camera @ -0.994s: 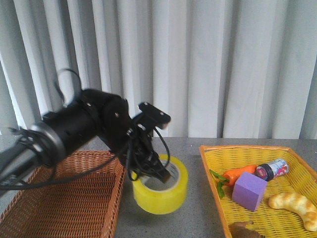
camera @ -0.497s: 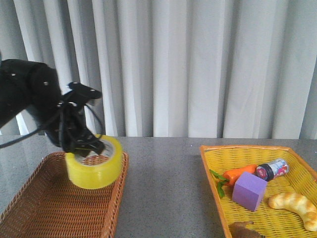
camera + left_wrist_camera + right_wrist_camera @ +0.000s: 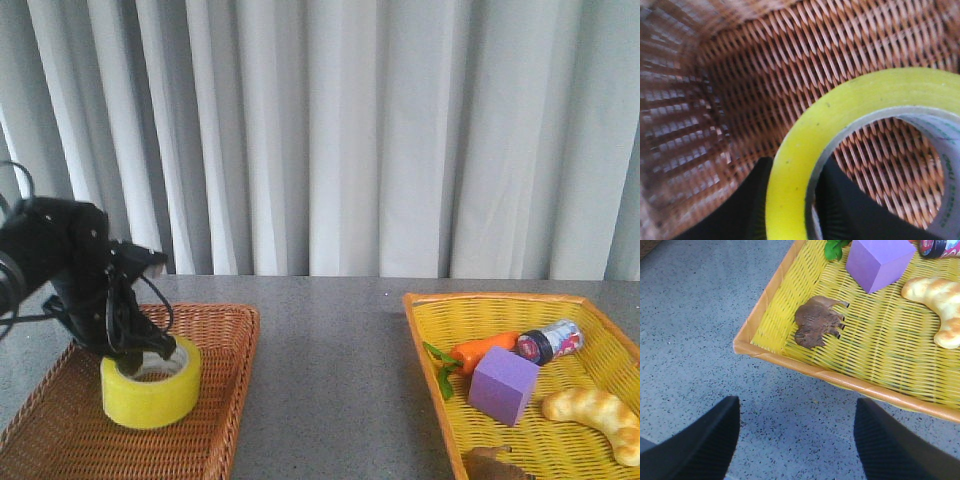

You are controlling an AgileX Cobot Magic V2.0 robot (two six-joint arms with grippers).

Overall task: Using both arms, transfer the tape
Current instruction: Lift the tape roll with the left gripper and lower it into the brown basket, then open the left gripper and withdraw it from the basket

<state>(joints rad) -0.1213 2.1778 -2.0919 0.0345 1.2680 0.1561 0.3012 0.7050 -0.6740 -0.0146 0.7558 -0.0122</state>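
Observation:
The yellow tape roll [image 3: 150,390] sits low inside the brown wicker basket [image 3: 205,420] at the left. My left gripper [image 3: 140,352] reaches down onto it from above, and in the left wrist view the tape's wall [image 3: 790,195] is pinched between the two black fingers [image 3: 747,207], one outside and one inside the core. My right gripper [image 3: 797,422] does not show in the front view; in its wrist view it stands wide open over bare grey table, just short of the yellow basket's rim [image 3: 840,379], with nothing between its fingers.
The yellow basket [image 3: 430,340] at the right holds a purple foam cube [image 3: 505,385], a toy carrot [image 3: 480,352], a small can [image 3: 550,341], a bread piece [image 3: 595,415] and a brown animal figure [image 3: 815,322]. Grey curtains hang behind.
My left arm has swung the tape from the table's middle leftwards over the brown basket and lowered it down inside.

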